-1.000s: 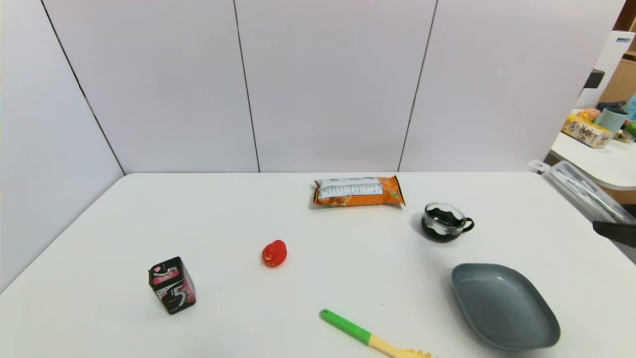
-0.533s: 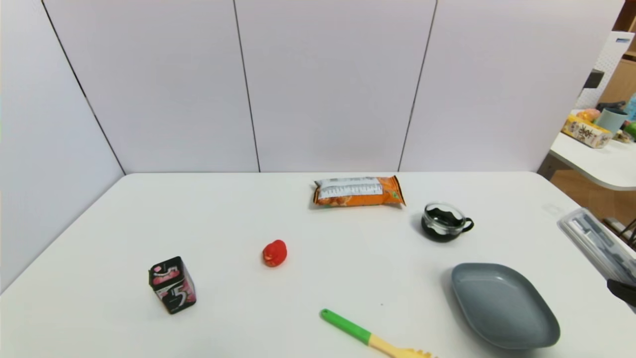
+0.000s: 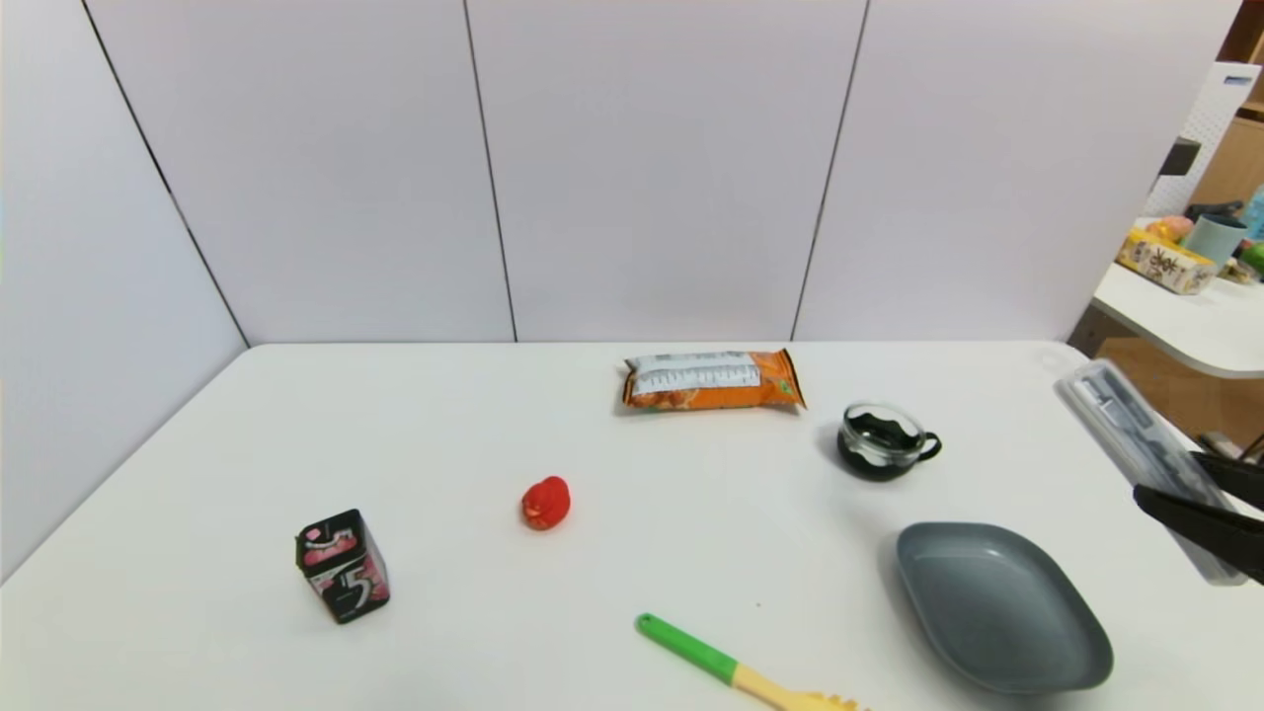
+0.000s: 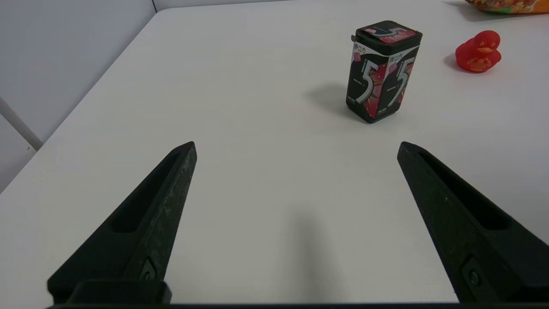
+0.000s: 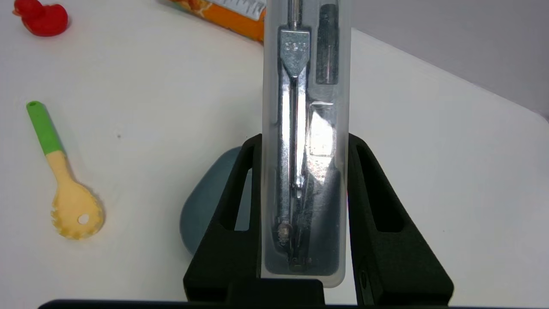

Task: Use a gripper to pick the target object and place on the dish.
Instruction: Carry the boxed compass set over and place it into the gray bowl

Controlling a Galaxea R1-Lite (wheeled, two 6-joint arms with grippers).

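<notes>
The right jaws pinch the clear case [image 3: 1136,434] by its two long sides, up at about one o'clock from the dish [image 3: 997,602]. The left jaws are wide apart with nothing in them, over the table [image 4: 257,193] at about eight o'clock.

The green and yellow fork [image 3: 691,647] lies near six o'clock. The dish sits at about four o'clock, with nothing on it. The case looks longer than the flat part of the dish, so it may end up leaning on the rim and tip off if let go crooked. It looks slick, so a loose pinch could let it turn. The cup [image 3: 879,441] is at eleven o'clock from the dish; a low, wide swing could bump it.
</notes>
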